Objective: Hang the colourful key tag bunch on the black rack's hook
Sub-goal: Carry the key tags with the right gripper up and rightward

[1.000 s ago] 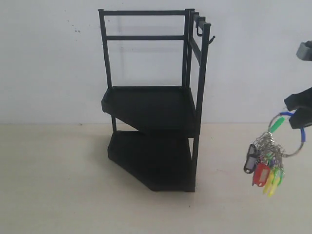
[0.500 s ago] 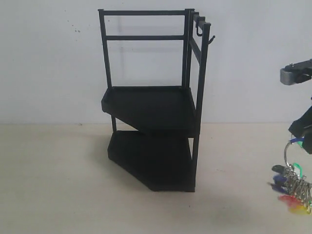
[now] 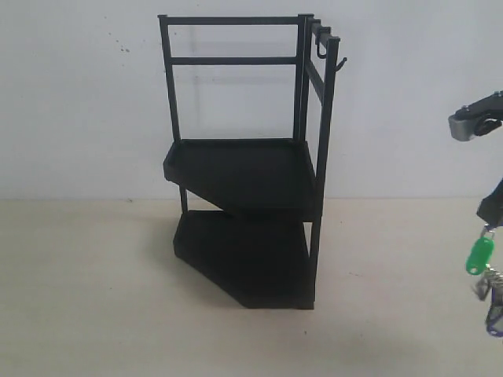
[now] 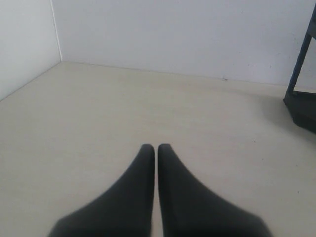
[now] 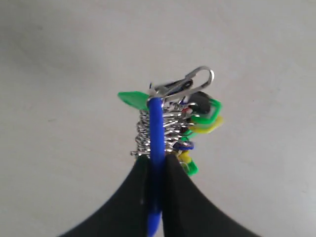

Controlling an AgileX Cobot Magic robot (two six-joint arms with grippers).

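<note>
Right gripper (image 5: 157, 159) pinches blue loop (image 5: 156, 126) of colourful key tag bunch (image 5: 173, 129): light, floppy, swing-prone. Left gripper (image 4: 156, 148) closed, empty.

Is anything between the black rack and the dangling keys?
No. In the exterior view only bare tabletop separates the black rack from the key tag bunch.

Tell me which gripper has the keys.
The right gripper, shut on the key tag bunch hanging from it; the left gripper is shut on nothing.
</note>
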